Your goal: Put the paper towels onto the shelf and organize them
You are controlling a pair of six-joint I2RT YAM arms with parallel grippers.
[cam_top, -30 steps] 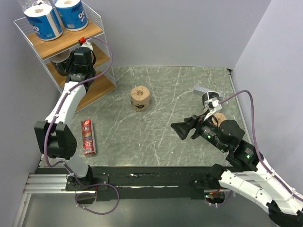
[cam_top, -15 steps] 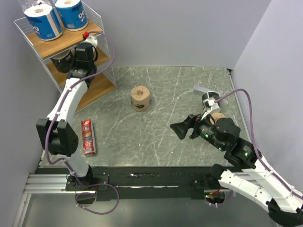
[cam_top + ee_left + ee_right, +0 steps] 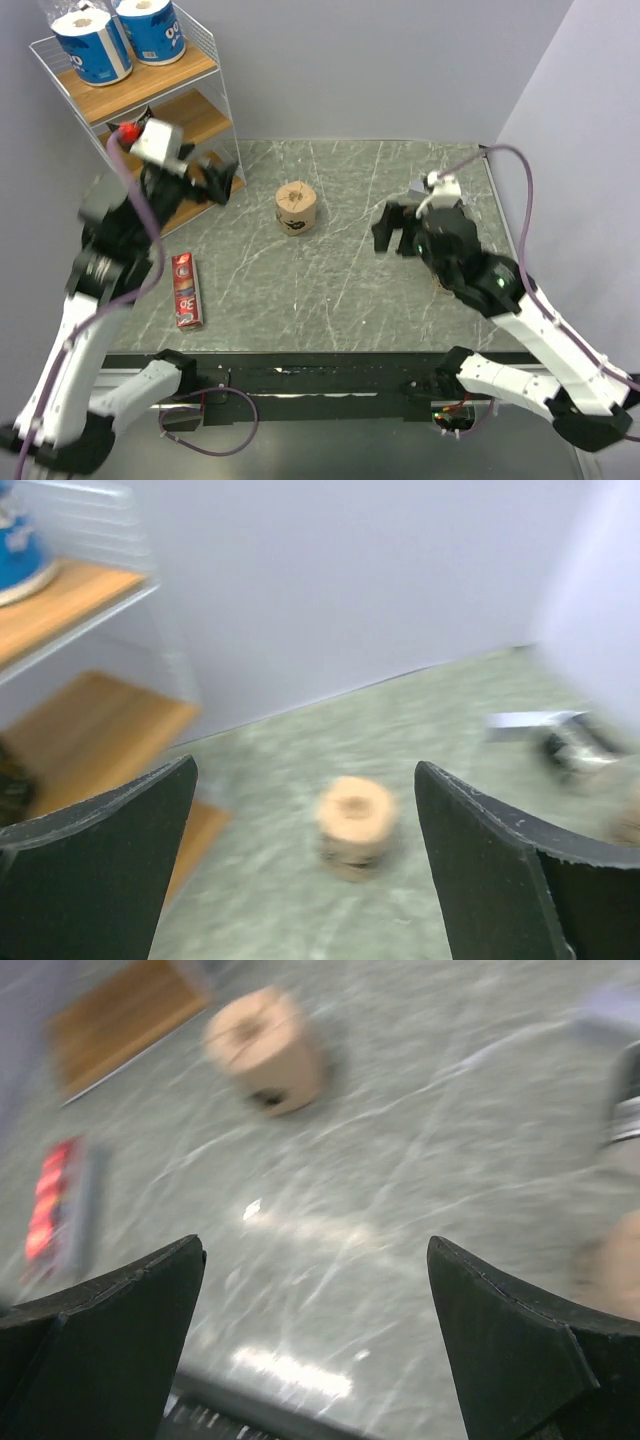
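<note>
The shelf (image 3: 165, 90) stands at the back left with two blue-wrapped paper towels (image 3: 92, 45) on its top tier. At the left wrist view's edge, a dark roll (image 3: 8, 785) sits on the middle tier. One tan roll (image 3: 296, 207) stands mid-table, blurred ahead of my left gripper (image 3: 305, 770). That gripper (image 3: 212, 180) is open and empty, just off the shelf's lower right. My right gripper (image 3: 392, 225) hovers open and empty right of the tan roll (image 3: 265, 1050). A black roll (image 3: 575, 755) and another tan roll (image 3: 615, 1270) lie at the right.
A flat red box (image 3: 186, 290) lies near the table's front left, also seen as the red box (image 3: 55, 1200) in the right wrist view. A small grey block (image 3: 530, 720) rests at the back right, beside the black roll. Walls close in on the table's left, back and right.
My left gripper opened, let go of the dark roll on the middle tier and swung back out toward the table. The right arm shifted and turned toward the back.
</note>
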